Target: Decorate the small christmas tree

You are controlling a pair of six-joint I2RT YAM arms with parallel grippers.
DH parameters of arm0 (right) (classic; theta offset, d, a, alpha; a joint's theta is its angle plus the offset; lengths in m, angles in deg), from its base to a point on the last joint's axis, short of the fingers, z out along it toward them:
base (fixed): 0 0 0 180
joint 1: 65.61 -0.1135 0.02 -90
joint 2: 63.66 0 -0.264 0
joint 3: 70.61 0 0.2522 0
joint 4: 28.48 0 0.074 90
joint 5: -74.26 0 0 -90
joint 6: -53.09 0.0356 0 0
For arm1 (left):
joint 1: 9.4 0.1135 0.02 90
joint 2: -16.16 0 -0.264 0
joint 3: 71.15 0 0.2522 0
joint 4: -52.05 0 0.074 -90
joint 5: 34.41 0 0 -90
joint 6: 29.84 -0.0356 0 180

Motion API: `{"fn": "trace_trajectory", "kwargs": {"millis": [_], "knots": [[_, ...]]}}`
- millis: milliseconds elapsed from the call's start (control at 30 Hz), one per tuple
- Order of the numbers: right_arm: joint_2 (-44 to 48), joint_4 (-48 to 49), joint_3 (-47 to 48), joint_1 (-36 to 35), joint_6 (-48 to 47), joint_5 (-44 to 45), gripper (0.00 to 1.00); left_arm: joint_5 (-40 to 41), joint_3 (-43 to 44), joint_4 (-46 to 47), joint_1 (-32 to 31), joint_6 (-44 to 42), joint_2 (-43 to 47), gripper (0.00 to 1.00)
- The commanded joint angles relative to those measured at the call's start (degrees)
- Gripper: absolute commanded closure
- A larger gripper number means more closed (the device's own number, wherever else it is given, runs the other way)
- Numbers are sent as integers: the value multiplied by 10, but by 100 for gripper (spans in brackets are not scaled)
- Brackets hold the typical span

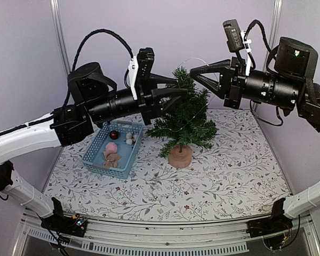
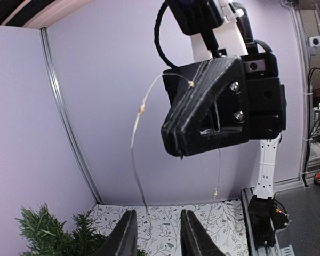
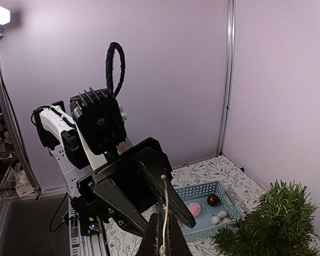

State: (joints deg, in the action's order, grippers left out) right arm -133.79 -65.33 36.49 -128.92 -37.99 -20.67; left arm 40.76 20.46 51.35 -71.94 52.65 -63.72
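The small christmas tree (image 1: 182, 120) stands mid-table on its round wooden base, bare of ornaments. My right gripper (image 1: 192, 72) hovers just right of the treetop, shut on a thin light wire (image 3: 164, 213) with tiny bulbs. In the left wrist view the wire (image 2: 134, 140) arcs from the right gripper (image 2: 178, 144) and hangs down towards my left gripper (image 2: 156, 234). The left gripper (image 1: 180, 87) sits at the treetop's left side. Its jaws stand apart, and the wire hangs in front of the gap, nearer the left finger (image 2: 124, 234). The two grippers point tip to tip over the tree.
A blue basket (image 1: 96, 154) lies left of the tree, under the left arm. It holds a dark red ball (image 1: 113, 134), a pink ball (image 1: 111, 146), white cotton puffs (image 1: 130, 137) and a tan bow (image 1: 112, 158). Purple walls close in the back and sides.
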Motion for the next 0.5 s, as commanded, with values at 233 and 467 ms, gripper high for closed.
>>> {"fn": "trace_trajectory", "kwargs": {"millis": [233, 467], "knots": [[16, 23, -27, 3, 8, 31, 97, 8, 31, 10, 15, 48, 14, 100], [49, 82, -111, 7, 49, 41, 43, -22, 88, -35, 23, 73, 2, 100]]}}
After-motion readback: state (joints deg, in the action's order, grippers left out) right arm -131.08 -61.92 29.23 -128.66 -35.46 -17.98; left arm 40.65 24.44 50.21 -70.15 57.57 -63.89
